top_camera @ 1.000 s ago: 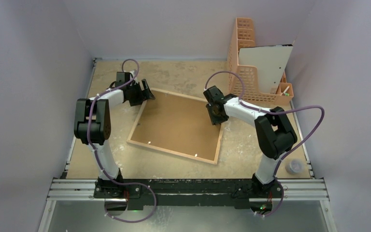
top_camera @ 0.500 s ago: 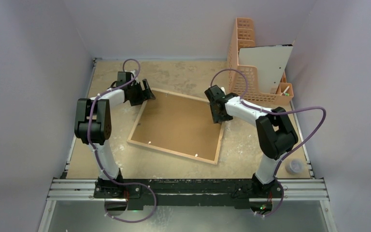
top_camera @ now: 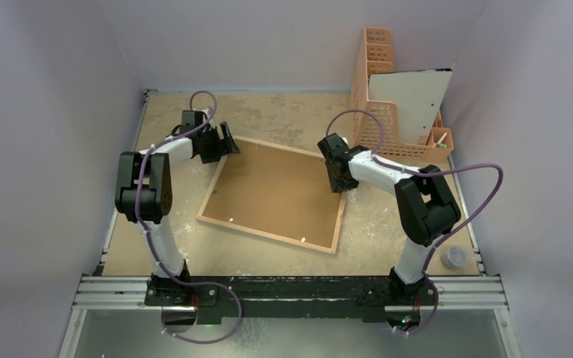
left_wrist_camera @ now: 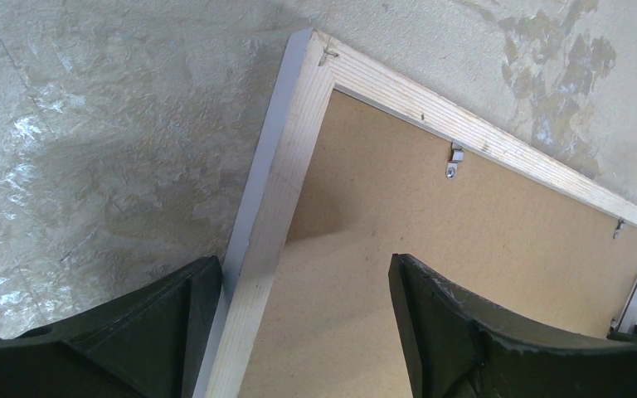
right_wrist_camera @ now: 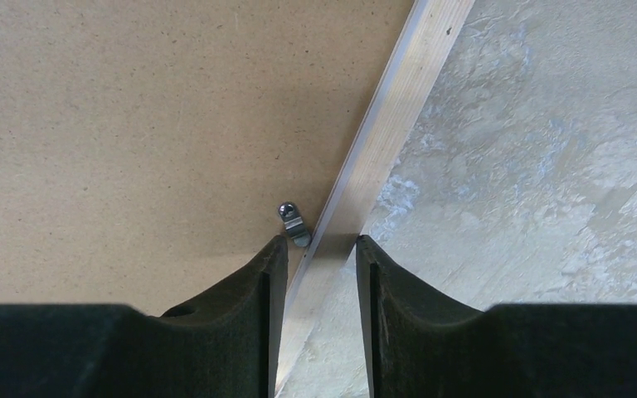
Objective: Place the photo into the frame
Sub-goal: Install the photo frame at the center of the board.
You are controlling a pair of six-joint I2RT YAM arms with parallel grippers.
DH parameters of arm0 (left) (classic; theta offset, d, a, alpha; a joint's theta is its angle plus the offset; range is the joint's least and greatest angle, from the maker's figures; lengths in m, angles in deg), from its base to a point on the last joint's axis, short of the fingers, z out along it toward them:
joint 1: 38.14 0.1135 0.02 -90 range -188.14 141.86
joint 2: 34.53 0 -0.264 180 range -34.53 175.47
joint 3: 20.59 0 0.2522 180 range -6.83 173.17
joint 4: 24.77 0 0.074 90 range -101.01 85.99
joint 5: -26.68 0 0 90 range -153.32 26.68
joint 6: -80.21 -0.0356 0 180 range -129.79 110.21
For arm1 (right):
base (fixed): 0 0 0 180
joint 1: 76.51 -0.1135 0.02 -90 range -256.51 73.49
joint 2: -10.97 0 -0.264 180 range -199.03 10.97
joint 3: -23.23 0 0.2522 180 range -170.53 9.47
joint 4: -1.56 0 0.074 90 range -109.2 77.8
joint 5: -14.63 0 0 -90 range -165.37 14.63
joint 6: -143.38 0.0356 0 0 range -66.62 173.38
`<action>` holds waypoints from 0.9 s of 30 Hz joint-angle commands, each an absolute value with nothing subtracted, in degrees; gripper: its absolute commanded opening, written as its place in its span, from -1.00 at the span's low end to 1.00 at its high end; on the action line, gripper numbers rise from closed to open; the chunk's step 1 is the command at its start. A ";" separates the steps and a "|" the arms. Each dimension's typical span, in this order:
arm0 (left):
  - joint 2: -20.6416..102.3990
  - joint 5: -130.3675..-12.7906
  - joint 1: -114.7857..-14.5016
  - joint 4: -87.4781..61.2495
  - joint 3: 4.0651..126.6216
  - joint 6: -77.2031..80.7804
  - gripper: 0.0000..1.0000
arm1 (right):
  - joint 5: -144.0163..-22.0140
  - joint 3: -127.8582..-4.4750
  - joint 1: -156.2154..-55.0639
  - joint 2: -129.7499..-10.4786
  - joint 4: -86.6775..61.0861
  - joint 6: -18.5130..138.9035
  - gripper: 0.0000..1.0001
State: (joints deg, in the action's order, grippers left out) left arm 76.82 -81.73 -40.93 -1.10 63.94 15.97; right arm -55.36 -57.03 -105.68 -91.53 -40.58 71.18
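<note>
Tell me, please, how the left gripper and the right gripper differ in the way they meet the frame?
The left gripper is spread wide across a rail of the frame near a corner. The right gripper is only partly open around the opposite rail, though whether it pinches is unclear. The right gripper sits beside a metal clip; the left gripper has none between its fingers. Both straddle a wood rail.

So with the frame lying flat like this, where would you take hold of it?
Take the frame by its wood rim, coming straight down from above, one finger inside over the backing board, one outside. It lies flat, back up, so the raised rim is likely the only graspable edge; the right gripper straddles it that way.
</note>
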 commanded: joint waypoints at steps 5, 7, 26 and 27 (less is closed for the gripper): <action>78.38 -80.19 -41.31 2.15 64.19 14.73 0.55 | -51.96 -56.80 -105.38 -94.65 -38.62 71.80 -0.19; 78.34 -80.28 -41.31 2.07 64.19 14.73 0.55 | -52.10 -56.74 -105.38 -95.22 -37.74 71.43 -0.20; 77.47 -79.86 -41.66 2.56 64.54 14.61 0.55 | -54.57 -55.96 -105.35 -90.80 -36.28 74.15 -0.35; 77.18 -79.70 -41.67 2.73 64.62 14.83 0.55 | -54.30 -56.19 -105.37 -88.92 -36.79 74.73 -0.26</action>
State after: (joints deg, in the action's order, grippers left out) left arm 76.84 -81.25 -41.19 -0.81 64.11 15.88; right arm -50.51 -57.01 -105.29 -92.76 -35.34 71.77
